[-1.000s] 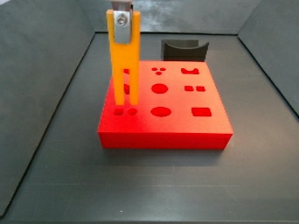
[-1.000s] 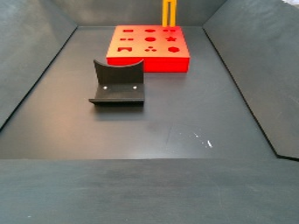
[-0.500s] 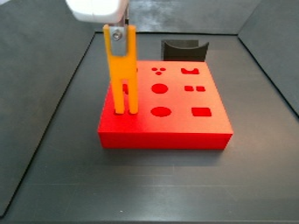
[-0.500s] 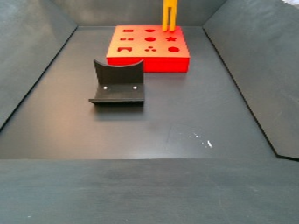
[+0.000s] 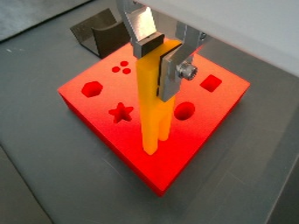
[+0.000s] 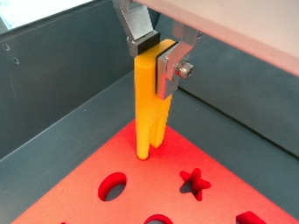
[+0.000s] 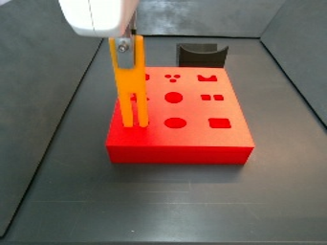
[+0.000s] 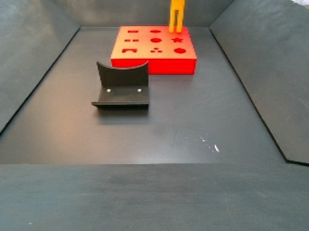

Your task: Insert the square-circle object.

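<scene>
The square-circle object [image 7: 132, 86] is a long orange-yellow bar that stands upright. Its two prongs meet the top of the flat red block [image 7: 192, 120] near the block's left front corner, and how deep they sit does not show. My gripper [image 7: 125, 43] is shut on the bar's upper end. In both wrist views the silver fingers [image 5: 176, 66] [image 6: 172, 61] clamp the bar [image 5: 156, 114] [image 6: 149, 114] from two sides above the block [image 5: 100, 105] [image 6: 128, 171]. In a side view the bar [image 8: 176, 13] rises from the block's [image 8: 154, 50] far right corner.
The dark fixture [image 8: 121, 86] stands on the grey floor beside the block and also shows behind it [image 7: 202, 53] [image 5: 100, 31]. The block's top has several shaped holes, among them a star [image 5: 119, 111] and a square [image 7: 220, 122]. Sloped grey walls ring the floor.
My gripper has come straight down with the bar in it. The bar's top sits lower, and its prongs now cover the two small holes at the block's corner.
</scene>
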Motion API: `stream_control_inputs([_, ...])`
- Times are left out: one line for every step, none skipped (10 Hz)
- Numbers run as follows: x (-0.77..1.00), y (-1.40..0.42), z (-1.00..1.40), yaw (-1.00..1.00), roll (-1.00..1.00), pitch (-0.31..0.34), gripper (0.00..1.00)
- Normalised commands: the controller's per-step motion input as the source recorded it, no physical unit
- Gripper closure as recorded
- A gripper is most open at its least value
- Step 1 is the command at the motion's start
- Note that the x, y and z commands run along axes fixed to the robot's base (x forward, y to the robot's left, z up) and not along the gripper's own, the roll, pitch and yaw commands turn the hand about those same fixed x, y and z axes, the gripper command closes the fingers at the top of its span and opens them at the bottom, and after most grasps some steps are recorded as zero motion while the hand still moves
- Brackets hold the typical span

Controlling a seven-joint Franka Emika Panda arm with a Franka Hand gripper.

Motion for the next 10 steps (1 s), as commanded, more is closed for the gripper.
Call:
stream_control_inputs([0.0,0.0,-0.24,0.0,0.0,-0.033,1.0])
stream_control_inputs([0.0,-0.03,0.0,0.0,0.01,0.0,1.0])
stream_control_inputs([0.13,-0.2,0.0,0.04,0.28,0.136,1.0])
stream_control_inputs([0.18,-0.24,-0.22,0.0,0.35,0.234,1.0])
stream_control_inputs([0.22,-0.26,-0.27,-0.06,0.36,0.294,1.0])
stream_control_inputs([0.27,-0.25,-0.28,-0.06,0.35,0.297,1.0])
stream_control_inputs([0.31,-0.19,-0.36,-0.07,0.24,0.246,1.0])
stream_control_inputs([0.25,-0.04,-0.77,-0.12,0.07,0.093,1.0])
stream_control_inputs([0.39,0.0,-1.0,-0.17,0.0,0.0,1.0])
stream_control_inputs([0.44,0.0,-1.0,-0.15,0.0,0.0,1.0])
